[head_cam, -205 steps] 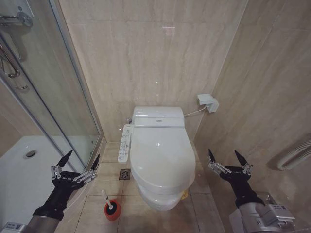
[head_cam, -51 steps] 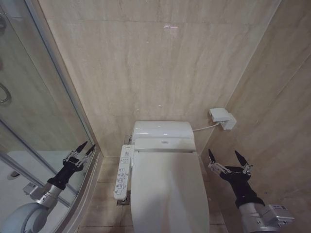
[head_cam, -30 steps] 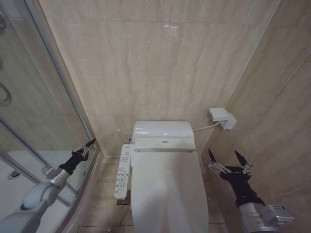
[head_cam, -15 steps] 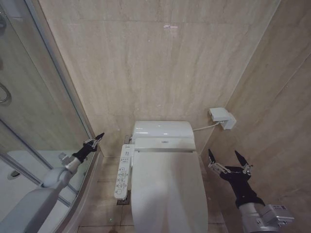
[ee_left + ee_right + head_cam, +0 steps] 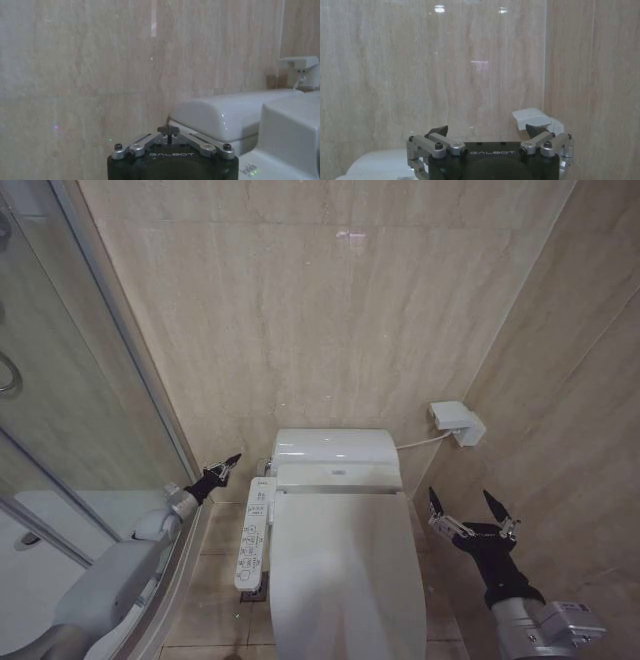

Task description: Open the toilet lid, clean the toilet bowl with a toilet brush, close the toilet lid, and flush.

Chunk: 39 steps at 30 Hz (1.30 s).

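Each arm is a pale grey rounded shell ending in a black wrist. The left end effector (image 5: 228, 464) and right end effector (image 5: 470, 510) carry silver screwed linkages, black pointed fingertips and white "GALBOT" lettering.

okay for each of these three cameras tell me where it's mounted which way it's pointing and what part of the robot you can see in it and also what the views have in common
Head view: high, looking down at the closed toilet lid; left gripper, shut, and right gripper, open, flank it.
Left wrist view: faces the back wall beside the toilet; its own gripper shows.
Right wrist view: faces the wall; its own gripper shows.
Shared: the wall box shows in all three.
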Available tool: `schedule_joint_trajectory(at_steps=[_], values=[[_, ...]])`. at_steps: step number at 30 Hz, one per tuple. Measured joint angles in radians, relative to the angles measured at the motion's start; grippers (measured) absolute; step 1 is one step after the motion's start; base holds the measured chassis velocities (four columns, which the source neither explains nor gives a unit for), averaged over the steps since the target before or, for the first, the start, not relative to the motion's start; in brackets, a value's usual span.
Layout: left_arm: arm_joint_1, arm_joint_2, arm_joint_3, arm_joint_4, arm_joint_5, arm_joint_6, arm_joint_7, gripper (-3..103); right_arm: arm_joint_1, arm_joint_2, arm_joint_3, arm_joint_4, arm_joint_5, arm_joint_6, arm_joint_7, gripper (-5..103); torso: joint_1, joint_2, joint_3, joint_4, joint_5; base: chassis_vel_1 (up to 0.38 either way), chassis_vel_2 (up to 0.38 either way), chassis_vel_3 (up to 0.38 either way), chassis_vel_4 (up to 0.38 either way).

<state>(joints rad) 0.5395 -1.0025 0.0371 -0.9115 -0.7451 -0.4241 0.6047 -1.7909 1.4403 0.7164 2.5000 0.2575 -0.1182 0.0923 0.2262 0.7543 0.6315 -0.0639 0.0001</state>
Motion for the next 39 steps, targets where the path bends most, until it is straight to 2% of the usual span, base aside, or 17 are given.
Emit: schedule_joint_trajectory(at_steps=[10,28,33,39], values=[[-0.032,-0.044,0.037,0.086,0.020,-0.010,0.084,0,0.000,0.000,0.000,0.000,0.000,0.000,0.000,100,0.000,0.000,0.000,-0.0001,0.0000,0.000,0.000,0.000,0.000],[-0.050,-0.113,0.043,0.178,0.046,-0.026,0.114,0,0.000,0.000,0.000,0.000,0.000,0.000,0.000,100,0.000,0.000,0.000,0.0000,0.0001,0.000,0.000,0.000,0.000],[-0.051,-0.115,0.040,0.190,0.045,-0.026,0.120,0,0.000,0.000,0.000,0.000,0.000,0.000,0.000,100,0.000,0.000,0.000,-0.0006,-0.0001,0.000,0.000,0.000,0.000],[-0.048,-0.102,0.025,0.206,0.044,-0.018,0.124,0,0.000,0.000,0.000,0.000,0.000,0.000,0.000,100,0.000,0.000,0.000,0.0000,-0.0001,0.000,0.000,0.000,0.000]])
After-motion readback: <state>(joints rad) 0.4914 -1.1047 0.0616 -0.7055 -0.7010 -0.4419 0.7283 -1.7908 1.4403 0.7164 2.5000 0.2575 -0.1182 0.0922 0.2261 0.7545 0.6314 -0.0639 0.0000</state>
